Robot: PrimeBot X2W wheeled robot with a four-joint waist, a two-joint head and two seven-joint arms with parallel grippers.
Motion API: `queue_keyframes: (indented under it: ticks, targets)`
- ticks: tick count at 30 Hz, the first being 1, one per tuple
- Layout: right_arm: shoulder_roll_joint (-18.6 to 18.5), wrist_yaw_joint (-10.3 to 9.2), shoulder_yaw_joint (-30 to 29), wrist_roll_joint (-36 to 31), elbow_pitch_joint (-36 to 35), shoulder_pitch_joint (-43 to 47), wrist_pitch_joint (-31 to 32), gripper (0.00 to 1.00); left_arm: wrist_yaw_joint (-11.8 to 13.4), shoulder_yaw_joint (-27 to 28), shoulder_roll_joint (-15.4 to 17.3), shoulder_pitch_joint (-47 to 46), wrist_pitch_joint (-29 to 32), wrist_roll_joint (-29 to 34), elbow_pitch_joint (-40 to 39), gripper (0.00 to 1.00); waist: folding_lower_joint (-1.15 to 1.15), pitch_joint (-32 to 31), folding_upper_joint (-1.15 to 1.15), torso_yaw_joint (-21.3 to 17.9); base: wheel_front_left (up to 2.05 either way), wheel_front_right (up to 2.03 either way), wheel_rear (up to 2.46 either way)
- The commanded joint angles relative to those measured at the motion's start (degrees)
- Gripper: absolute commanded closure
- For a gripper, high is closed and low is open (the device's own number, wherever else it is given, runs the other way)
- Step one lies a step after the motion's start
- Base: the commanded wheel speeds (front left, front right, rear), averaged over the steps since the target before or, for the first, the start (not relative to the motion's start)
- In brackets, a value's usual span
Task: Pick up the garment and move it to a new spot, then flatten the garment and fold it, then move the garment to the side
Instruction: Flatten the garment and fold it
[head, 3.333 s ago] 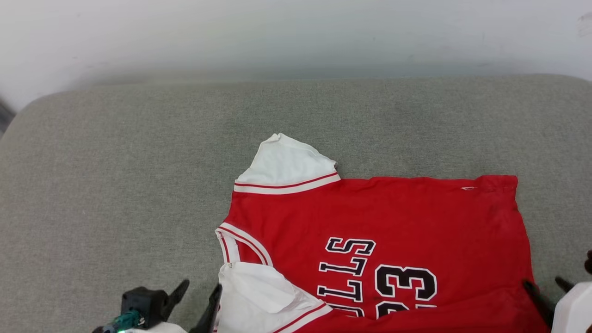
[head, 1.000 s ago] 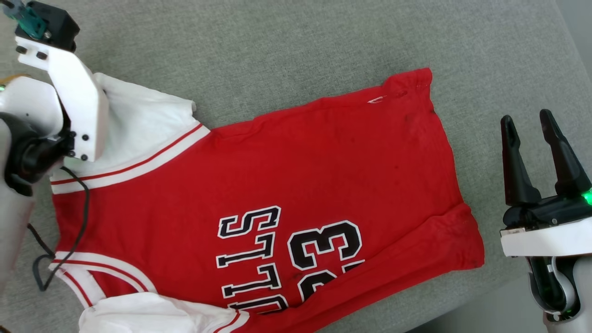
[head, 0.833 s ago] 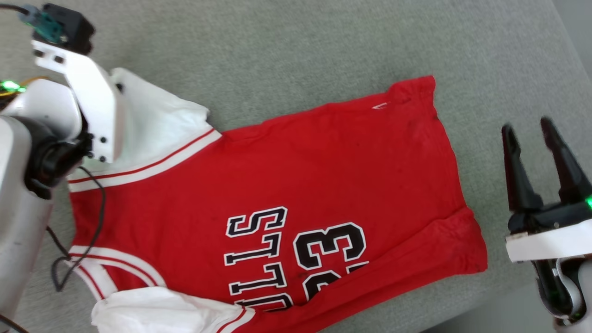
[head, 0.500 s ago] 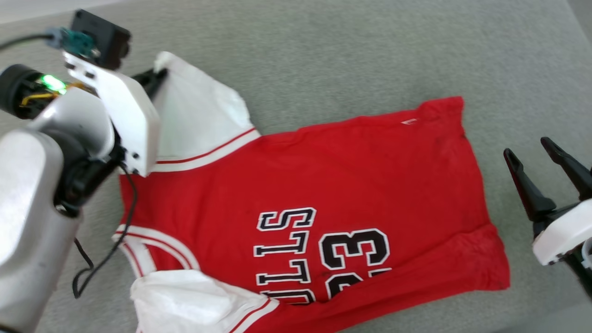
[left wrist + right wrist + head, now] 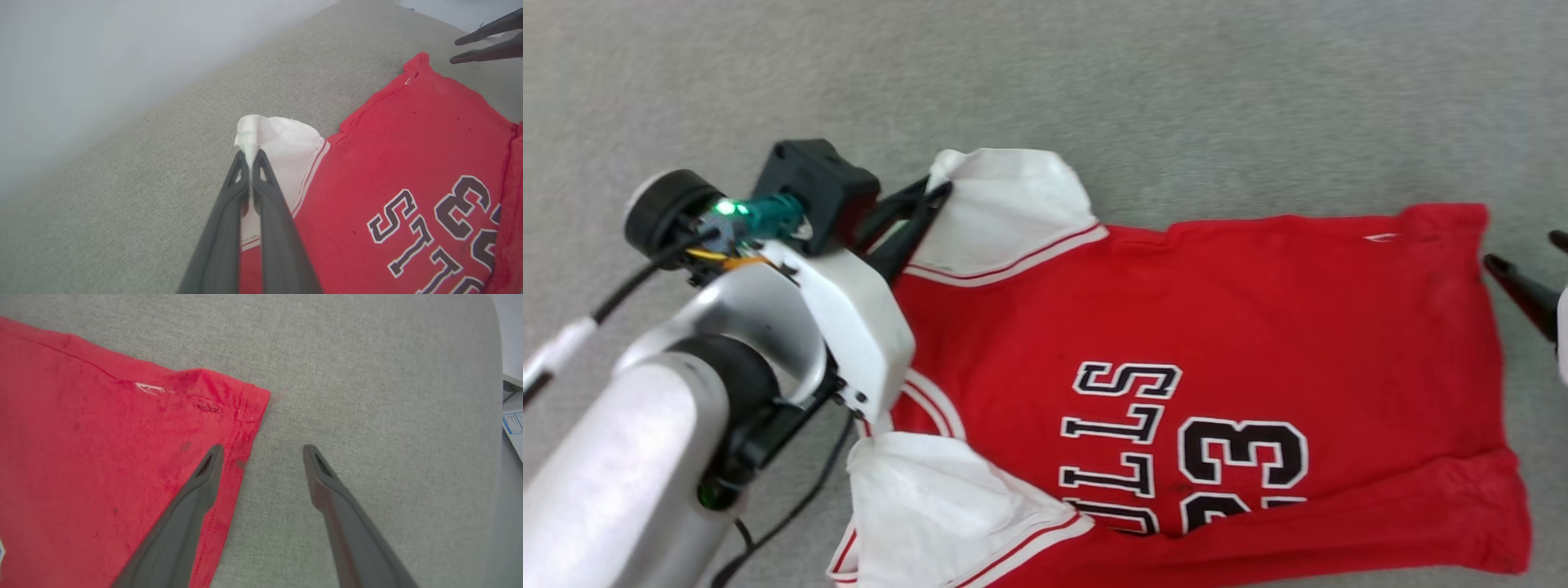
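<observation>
On the cushion, left fingers pinch garment.

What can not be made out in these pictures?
Head view: start of the lettering on the jersey, under a red fold.
Head view: right jaws, cut by the edge.
Left wrist view: how much sleeve the shut left jaws hold.
Right wrist view: whether its jaws touch the hem.

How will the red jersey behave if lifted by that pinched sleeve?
Likely floppy: the red jersey shirt with white short sleeves bunches into a peak where the left tool pinches one sleeve. Probably light: a tip-only pinch raises that cloth. May drag and crease on the textured grey cushion.
</observation>
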Motion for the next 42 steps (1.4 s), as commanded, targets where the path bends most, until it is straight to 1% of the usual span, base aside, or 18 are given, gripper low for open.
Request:
queue_keyframes:
  ticks: [1, 6, 10, 13, 17, 18, 19, 24, 29, 32, 35, 37, 42]
  targets:
    - [-0.4, -0.02, 0.3, 0.1, 0.2, -1.2, 0.3, 0.00, 0.3, -0.1, -0.4, 0.7, -0.4, 0.2, -0.3, 1.00, 0.00, 1.3, 0.00, 1.6, 0.00, 0.00, 0.00]
    - [-2.0, -0.03, 3.5, 0.1, 3.6, -5.8, 4.3, 0.00, 1.3, -1.8, -1.9, 2.5, -2.0, 1.7, -3.6, 1.00, 0.00, 3.0, 0.00, 4.6, 0.00, 0.00, 0.00]
    - [-3.3, -0.03, 6.8, -1.5, 7.3, -7.3, 6.6, 0.00, 2.0, -3.2, -3.3, 3.8, -2.8, 2.2, -4.9, 1.00, 0.00, 3.9, 0.00, 6.6, 0.00, 0.00, 0.00]
    - [-2.8, -0.05, 9.4, -1.7, 10.9, -7.1, 6.1, 0.00, 2.2, -4.3, -4.1, 4.1, -3.0, 2.6, -5.6, 1.00, 0.00, 4.1, 0.00, 7.7, 0.00, 0.00, 0.00]
    - [-1.0, -0.01, 12.5, 0.7, 13.7, -6.9, 5.4, 0.00, 2.3, -5.1, -4.7, 4.9, -4.0, 2.7, -4.9, 1.00, 0.00, 3.9, 0.00, 8.5, 0.00, 0.00, 0.00]
    - [-1.0, 0.01, 13.5, 1.4, 14.1, -6.8, 5.6, 0.60, 2.3, -5.0, -4.7, 4.9, -4.0, 2.6, -4.7, 1.00, 0.00, 3.8, 0.00, 8.5, 0.00, 0.00, 0.00]
    - [-1.1, 0.07, 14.5, 2.0, 14.2, -6.7, 5.7, 1.00, 2.6, -4.9, -4.7, 5.2, -4.3, 2.5, -4.4, 1.00, 0.00, 3.7, 0.00, 8.5, 0.00, 0.00, 0.00]
    - [-2.5, 0.07, 16.6, 3.3, 14.5, -8.6, 2.4, 1.00, 3.2, -4.2, -4.8, 6.4, -5.4, 1.6, -2.9, 1.00, 0.00, 1.9, 0.00, 7.8, 0.00, 0.00, 0.00]
    - [-2.5, 0.06, 16.9, 4.4, 15.3, -10.9, -1.8, 1.00, 4.6, -2.0, -2.8, 8.2, -7.2, 2.5, -0.8, 1.00, 0.00, -1.3, 0.00, 6.4, 0.00, 0.00, 0.00]
    - [-2.6, -0.03, 17.1, 5.4, 15.4, -11.2, -3.6, 1.00, 5.4, -0.5, -2.0, 10.1, -8.3, 1.3, 0.1, 1.00, 0.00, -4.0, 0.00, 5.5, 0.00, 0.00, 0.00]
    - [-2.5, -0.03, 16.8, 6.5, 15.2, -10.2, -5.6, 1.00, 5.9, 0.6, -1.1, 12.5, -9.2, 0.3, 0.4, 1.00, 0.00, -6.8, 0.00, 4.8, 0.00, 0.00, 0.00]
    - [-3.0, -0.03, 16.7, 6.8, 14.4, -8.9, -7.3, 1.00, 6.3, 1.3, -0.5, 14.5, -9.8, -0.6, 0.2, 1.00, 0.00, -8.4, 0.00, 4.5, 0.00, 0.00, 0.00]
    - [-4.2, -0.03, 14.8, 8.2, 12.1, -3.3, -11.5, 1.00, 7.4, 2.4, 1.2, 19.9, -10.5, -2.0, -0.9, 1.00, 0.00, -11.9, 0.00, 4.4, 0.00, 0.00, 0.00]
